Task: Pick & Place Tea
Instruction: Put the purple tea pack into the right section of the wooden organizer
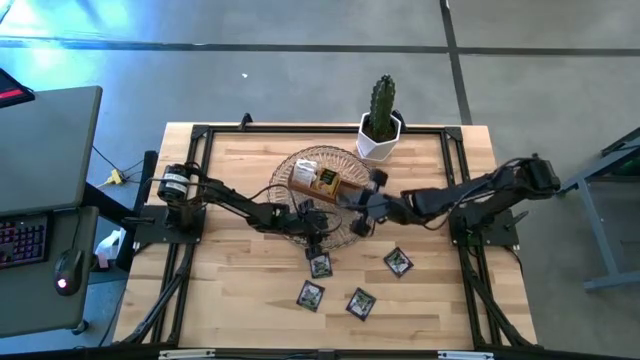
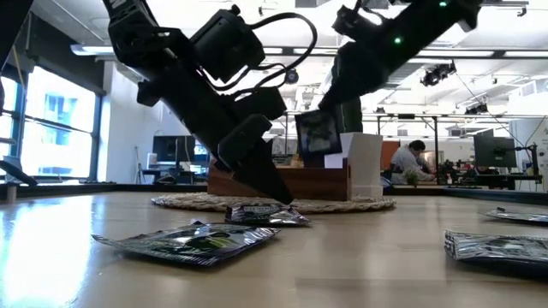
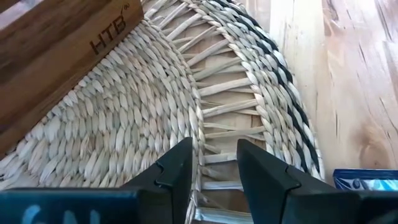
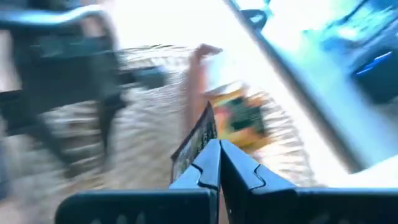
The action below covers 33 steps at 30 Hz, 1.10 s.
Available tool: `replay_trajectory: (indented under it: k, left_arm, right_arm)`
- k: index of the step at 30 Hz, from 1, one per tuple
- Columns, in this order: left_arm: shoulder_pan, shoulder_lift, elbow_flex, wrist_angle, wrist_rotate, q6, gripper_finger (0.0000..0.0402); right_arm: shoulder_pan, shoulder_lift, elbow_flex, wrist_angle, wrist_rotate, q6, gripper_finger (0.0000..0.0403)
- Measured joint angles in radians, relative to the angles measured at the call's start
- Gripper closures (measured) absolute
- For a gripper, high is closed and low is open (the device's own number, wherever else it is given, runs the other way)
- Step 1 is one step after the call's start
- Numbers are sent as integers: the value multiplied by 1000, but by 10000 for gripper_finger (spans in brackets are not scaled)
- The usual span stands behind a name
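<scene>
Right pincer (image 4: 217,163) grasps a flat foil tea packet (image 4: 198,140); left pincer (image 3: 212,168) released above woven wicker basket (image 3: 124,118).

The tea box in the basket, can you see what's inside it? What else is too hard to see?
- Inside the wooden box: high view, too small; the right pincer and arms partly cover the basket.
- The tea packet held by the right pincer: right wrist view, blurred, print unreadable.
- A blue packet: left wrist view, cut off by the edge and the left pincer.
- Far-right packet: low view, cut off by the edge.
</scene>
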State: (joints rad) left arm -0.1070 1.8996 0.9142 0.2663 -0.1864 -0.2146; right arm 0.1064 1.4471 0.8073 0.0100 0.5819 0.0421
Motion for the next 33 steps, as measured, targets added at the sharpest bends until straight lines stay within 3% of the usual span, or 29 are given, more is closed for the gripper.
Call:
replay_trajectory:
  k: [4,10,21,26,33]
  left_arm:
    - [0,0,0,-1,2,0,277]
    - [0,0,0,-5,2,0,277]
    - [2,0,2,-7,2,0,277]
    - [2,0,2,-7,7,0,277]
    - [0,0,45,-22,119,-26,277]
  right_arm:
    - [-68,5,23,-38,-5,-67,403]
    - [-153,10,-11,-48,-98,-19,403]
    - [-179,10,-62,-43,-180,-100,396]
    - [-179,10,-62,-16,-144,-121,357]
    - [-154,3,-62,22,-164,-129,287]
